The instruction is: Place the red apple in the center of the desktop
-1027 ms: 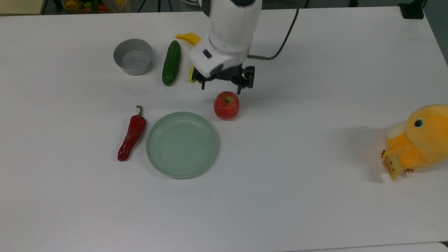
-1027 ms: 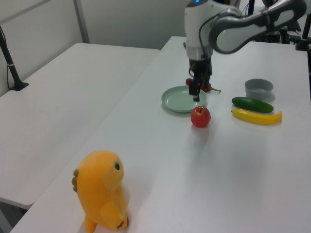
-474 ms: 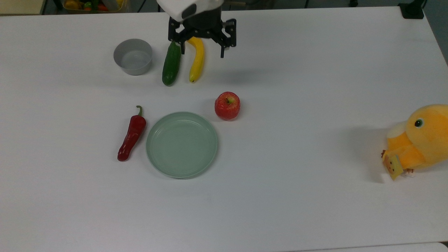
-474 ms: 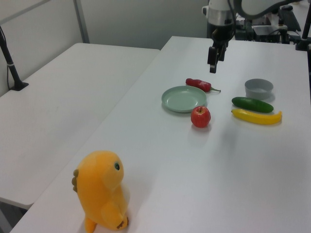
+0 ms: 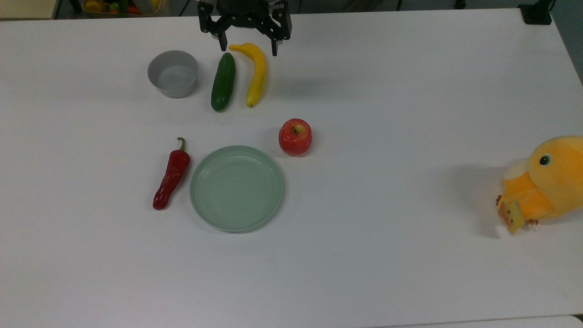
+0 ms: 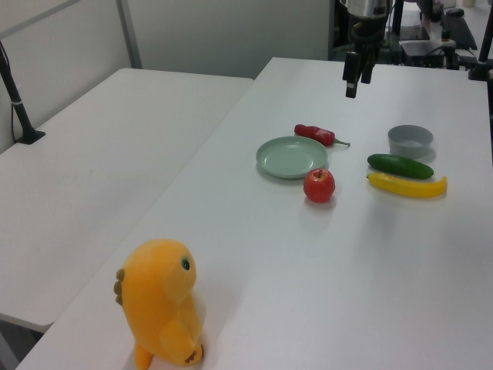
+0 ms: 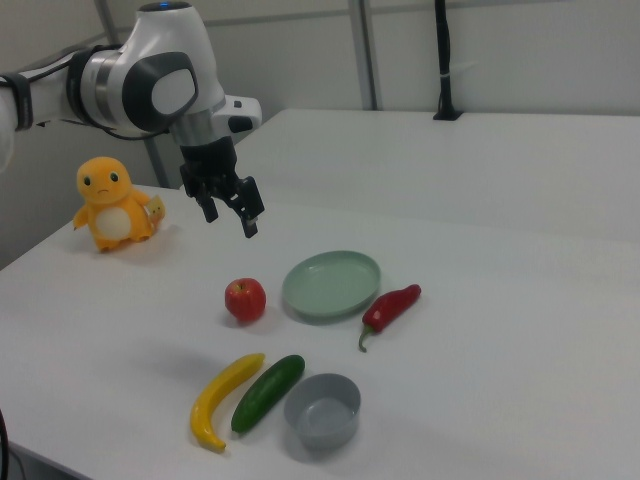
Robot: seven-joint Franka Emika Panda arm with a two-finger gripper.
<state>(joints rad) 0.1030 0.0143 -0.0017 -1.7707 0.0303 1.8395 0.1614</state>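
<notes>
The apple (image 5: 295, 136) sits on the desktop (image 5: 364, 255) just beside the plate's (image 5: 236, 187) rim, at the top view's upper right of it, stem up. The gripper (image 5: 248, 43) hangs high above the banana (image 5: 256, 73) and cucumber (image 5: 223, 81), well apart from the apple, fingers spread wide and holding nothing.
</notes>
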